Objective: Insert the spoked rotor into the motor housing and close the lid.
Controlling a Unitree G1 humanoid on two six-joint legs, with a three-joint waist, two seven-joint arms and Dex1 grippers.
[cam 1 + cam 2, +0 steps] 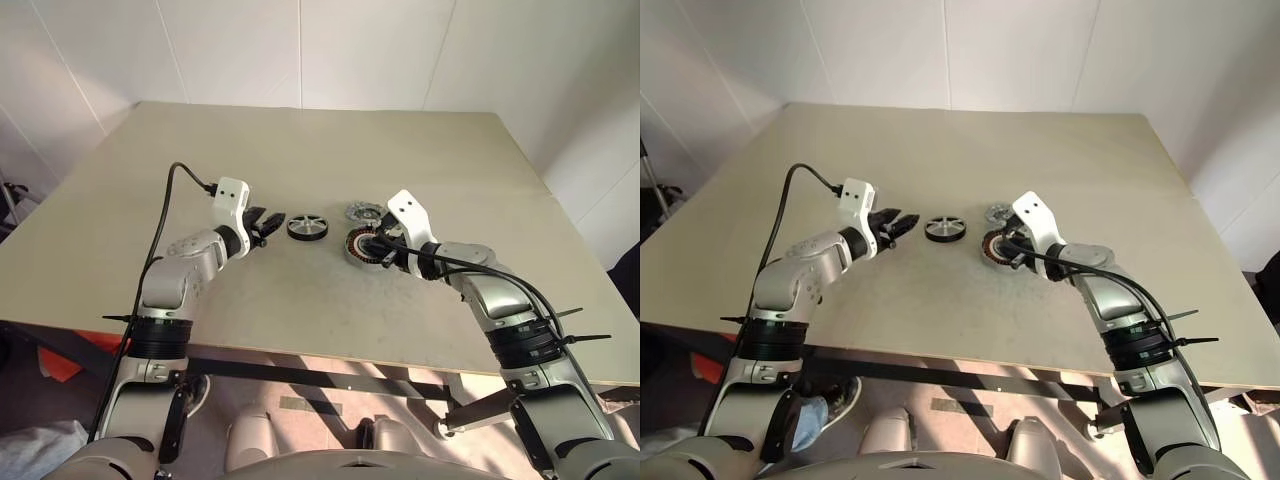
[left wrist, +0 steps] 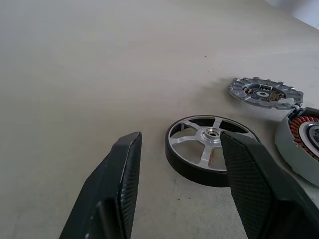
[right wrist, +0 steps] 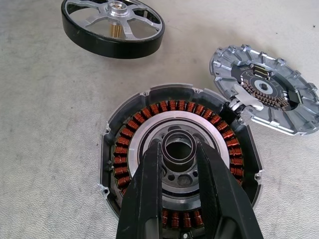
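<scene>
The spoked rotor (image 1: 307,227), black-rimmed with silver spokes, lies flat on the table between my two arms. My left gripper (image 1: 270,224) is open just to its left, and the rotor (image 2: 212,154) sits a little beyond the fingertips. The motor housing (image 1: 360,248), with its copper coils (image 3: 122,149), rests right of the rotor. My right gripper (image 3: 178,145) hangs over the housing's centre, shut on a small metal ring (image 3: 178,149). The grey ribbed lid (image 3: 264,89) lies beside the housing on its far side, touching or slightly overlapping its rim.
The parts lie near the middle of a wide beige table (image 1: 300,150). White walls stand behind it. The table's front edge (image 1: 300,355) runs close below my arms. A black cable (image 1: 165,210) arcs over the left forearm.
</scene>
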